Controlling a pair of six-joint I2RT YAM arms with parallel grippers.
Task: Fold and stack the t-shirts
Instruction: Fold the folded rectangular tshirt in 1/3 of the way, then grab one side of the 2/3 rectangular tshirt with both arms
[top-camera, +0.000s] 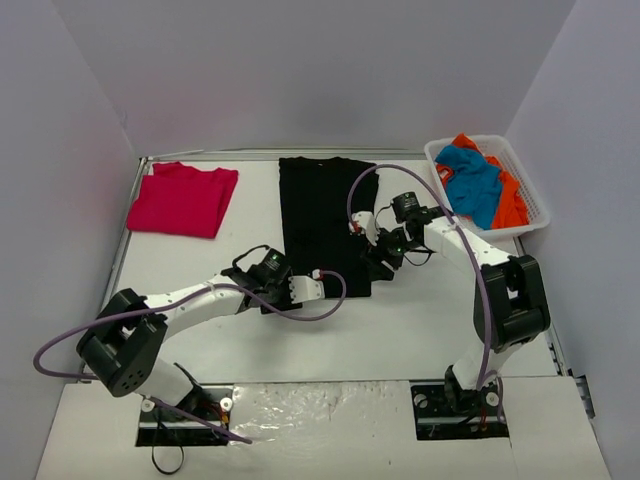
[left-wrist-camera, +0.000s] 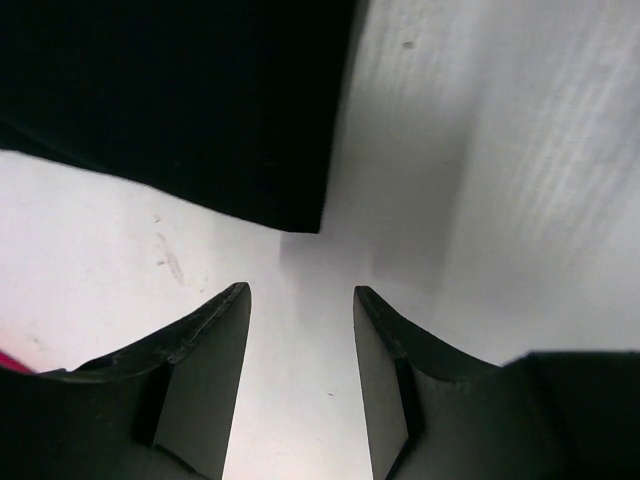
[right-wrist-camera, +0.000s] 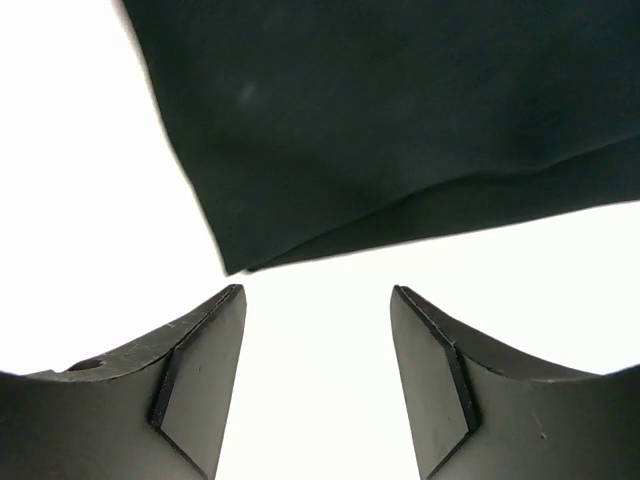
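The black t-shirt (top-camera: 318, 215) lies folded into a long strip in the middle of the table. My left gripper (top-camera: 322, 285) sits low at the strip's near edge. In the left wrist view it (left-wrist-camera: 300, 290) stands open and empty, just short of a corner of the black t-shirt (left-wrist-camera: 200, 100). My right gripper (top-camera: 375, 265) is at the strip's near right corner. It (right-wrist-camera: 318, 290) is open too, with bare table between the fingers and the black t-shirt's layered corner (right-wrist-camera: 400, 120) just ahead. A crimson-red t-shirt (top-camera: 182, 200) lies folded at the back left.
A white basket (top-camera: 535, 205) at the back right holds a blue t-shirt (top-camera: 475, 185) and an orange t-shirt (top-camera: 510, 200). White walls close in the table on three sides. Purple cables loop from both arms over the table.
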